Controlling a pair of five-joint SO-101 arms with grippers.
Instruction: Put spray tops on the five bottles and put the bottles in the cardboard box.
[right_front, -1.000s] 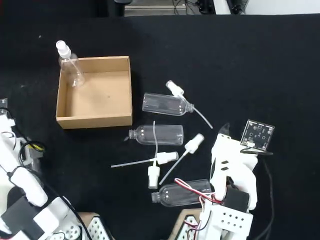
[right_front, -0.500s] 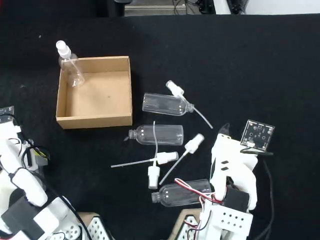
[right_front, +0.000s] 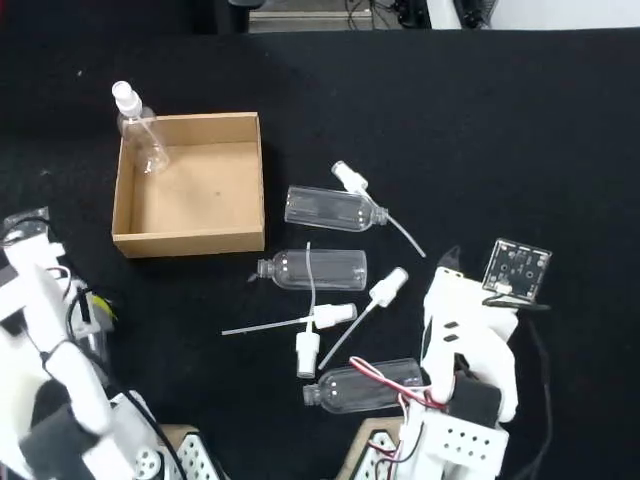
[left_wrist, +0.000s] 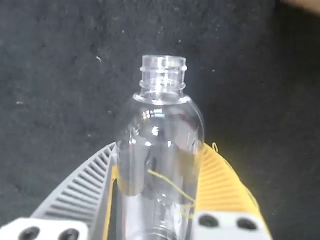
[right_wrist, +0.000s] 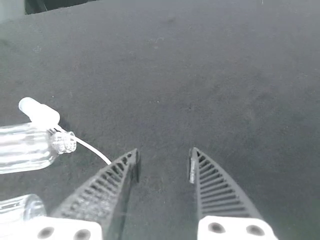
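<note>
At 8 o'clock the left gripper (left_wrist: 159, 155) clamps an uncapped bottle (left_wrist: 160, 115); I think the smooth plastic can slip under pressing. The right gripper (right_wrist: 162, 160) stands open, empty.

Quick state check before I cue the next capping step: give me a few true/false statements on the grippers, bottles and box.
1. The left gripper holds an uncapped bottle. True.
2. The right gripper is shut. False: it is open and empty.
3. A capped bottle leans in a corner of the box. True.
4. Five bottles lie loose outside the box. False: three loose bottles lie on the table.
</note>
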